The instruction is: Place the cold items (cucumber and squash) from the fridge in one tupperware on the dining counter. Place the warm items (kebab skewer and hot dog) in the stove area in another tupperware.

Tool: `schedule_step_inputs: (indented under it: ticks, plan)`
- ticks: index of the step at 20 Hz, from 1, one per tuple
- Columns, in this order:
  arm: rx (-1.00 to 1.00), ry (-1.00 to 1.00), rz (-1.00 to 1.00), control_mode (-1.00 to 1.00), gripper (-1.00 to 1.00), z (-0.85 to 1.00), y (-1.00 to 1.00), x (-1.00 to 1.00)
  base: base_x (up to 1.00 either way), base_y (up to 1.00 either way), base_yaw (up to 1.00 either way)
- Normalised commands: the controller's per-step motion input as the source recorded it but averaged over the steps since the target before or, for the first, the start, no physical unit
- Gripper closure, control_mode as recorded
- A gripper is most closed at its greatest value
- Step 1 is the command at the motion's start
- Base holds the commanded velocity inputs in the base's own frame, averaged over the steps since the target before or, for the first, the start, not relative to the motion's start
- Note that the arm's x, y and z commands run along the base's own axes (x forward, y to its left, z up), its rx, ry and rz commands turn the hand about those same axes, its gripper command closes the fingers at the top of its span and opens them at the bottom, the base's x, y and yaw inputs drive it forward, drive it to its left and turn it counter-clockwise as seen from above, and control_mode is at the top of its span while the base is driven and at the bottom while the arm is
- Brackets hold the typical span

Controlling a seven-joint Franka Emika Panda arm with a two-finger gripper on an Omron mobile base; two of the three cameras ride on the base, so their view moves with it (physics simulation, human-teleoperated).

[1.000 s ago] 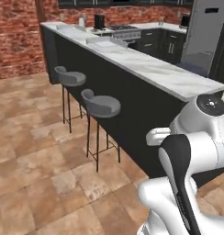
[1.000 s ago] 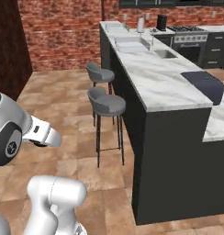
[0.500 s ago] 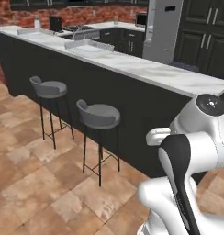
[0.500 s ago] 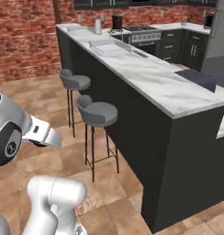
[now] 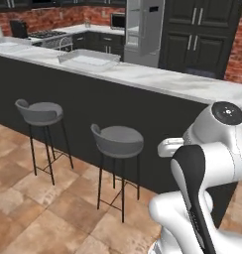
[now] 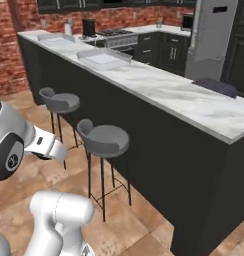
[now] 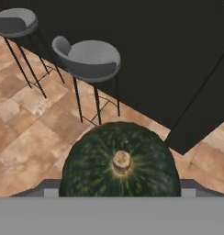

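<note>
The gripper is spread wide around the dark green squash, carrying it on the stool side of the dining counter, where the clear tupperware waits, apparently unfilled.

I see a long surface with a pale marble top and dark sides, running across both base views. On it stands a clear tupperware, near the middle of its length, and a second tupperware lies further along, toward the far end by the brick wall. In the right base view a dark flat thing rests on the marble at the near end; what it is I cannot tell. Below, the floor is of brown stone tiles, and two grey bar stools stand on it, close beside the dark side of the surface.
</note>
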Motion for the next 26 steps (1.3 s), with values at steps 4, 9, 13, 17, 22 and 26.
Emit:
schedule_step_inputs:
  ticks: [4,9,13,17,22,26]
  plan:
    - [0.00,0.00,0.00,1.00,1.00,0.00,0.00,0.00,0.19,1.00,-0.39]
    - [0.00,0.00,0.00,1.00,1.00,0.00,0.00,0.00,0.09,1.00,-0.37]
    - [0.00,0.00,0.00,1.00,1.00,0.00,0.00,0.00,0.13,1.00,-0.29]
    - [0.00,0.00,0.00,1.00,1.00,0.00,0.00,0.00,0.21,1.00,-0.29]
    - [0.00,0.00,0.00,1.00,1.00,0.00,0.00,0.00,0.27,1.00,-0.30]
    - [0.00,0.00,0.00,1.00,1.00,0.00,0.00,0.00,0.36,1.00,-0.28]
